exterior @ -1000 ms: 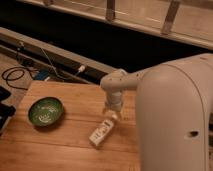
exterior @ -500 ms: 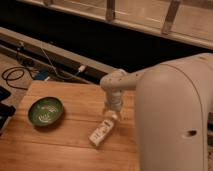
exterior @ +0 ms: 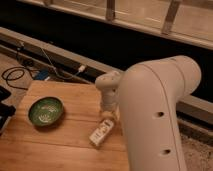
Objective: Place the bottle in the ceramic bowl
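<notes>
The small white bottle (exterior: 101,132) lies on its side on the wooden table (exterior: 65,147), right of centre, its cap end pointing toward the arm. The green ceramic bowl (exterior: 45,111) with pale speckles and a dark rim sits on the table's left part, empty. My gripper (exterior: 108,116) hangs from the white arm directly over the bottle's upper end, close to it or touching it. The big white arm segment (exterior: 155,115) fills the right side and hides the table there.
Cables (exterior: 20,75) and a blue object lie on the floor behind the table's left corner. A dark object (exterior: 4,112) sits at the left edge next to the table. A long dark ledge and rail run across the back.
</notes>
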Controlling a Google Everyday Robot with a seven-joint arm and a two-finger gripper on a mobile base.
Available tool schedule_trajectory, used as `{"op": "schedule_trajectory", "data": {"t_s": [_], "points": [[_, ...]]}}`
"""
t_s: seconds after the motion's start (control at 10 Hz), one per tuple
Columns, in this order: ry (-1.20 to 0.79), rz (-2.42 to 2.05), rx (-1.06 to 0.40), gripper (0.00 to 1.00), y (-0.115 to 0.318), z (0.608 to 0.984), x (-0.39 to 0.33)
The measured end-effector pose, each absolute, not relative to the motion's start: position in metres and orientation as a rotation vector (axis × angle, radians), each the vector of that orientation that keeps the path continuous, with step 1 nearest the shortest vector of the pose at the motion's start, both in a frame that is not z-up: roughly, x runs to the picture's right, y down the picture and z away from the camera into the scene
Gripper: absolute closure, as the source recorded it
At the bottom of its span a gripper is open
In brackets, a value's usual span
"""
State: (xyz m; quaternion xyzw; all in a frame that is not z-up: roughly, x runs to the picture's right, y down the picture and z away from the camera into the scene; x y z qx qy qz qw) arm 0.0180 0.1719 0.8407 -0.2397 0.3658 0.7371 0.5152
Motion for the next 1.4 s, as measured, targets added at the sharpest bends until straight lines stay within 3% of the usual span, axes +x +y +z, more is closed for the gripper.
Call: {"op": "schedule_trajectory", "data": {"t_s": [0.5,0.9,1.1,1.2,1.4], "points": [[1.045,1.765,-0.618,0.36,0.203,0.867,0.04],[1.033,1.767,-0.617,0.71,0.197,0.866,0.035],[1.041,1.763,-0.616,0.93,0.197,0.864,0.037],[1.043,1.761,-0.616,0.99,0.198,0.864,0.037],[1.026,1.763,-0.608,1.0,0.196,0.861,0.04]]}}
